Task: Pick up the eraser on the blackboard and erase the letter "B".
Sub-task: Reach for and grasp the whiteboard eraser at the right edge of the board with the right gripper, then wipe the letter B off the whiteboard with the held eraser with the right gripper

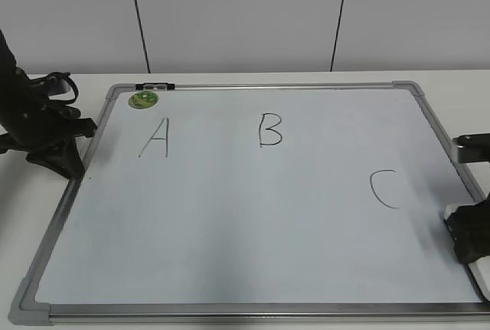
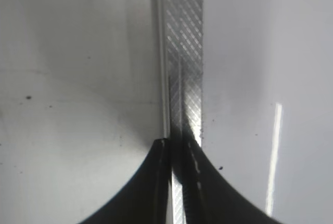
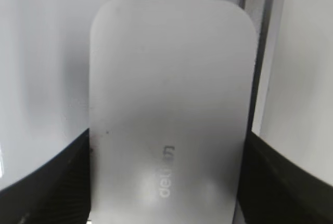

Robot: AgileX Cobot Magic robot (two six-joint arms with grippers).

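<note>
The blackboard (image 1: 253,230) lies flat on the table, pale surface in a silver frame. The letter "B" (image 1: 269,129) is drawn at its upper middle. The eraser (image 3: 171,104) is a white rounded block lying at the board's right edge, next to the frame. In the exterior view only white bits of the eraser (image 1: 482,275) show beside my right gripper (image 1: 468,242). In the right wrist view my right gripper (image 3: 166,182) has a jaw against each long side of the eraser. My left gripper (image 1: 65,158) is shut and empty at the board's left frame (image 2: 184,52), as the left wrist view (image 2: 177,146) shows.
The letter "A" (image 1: 155,138) is at the upper left and "C" (image 1: 385,189) at the right of the board. A round green sticker (image 1: 142,99) sits near the top left corner. A white wall stands behind the table.
</note>
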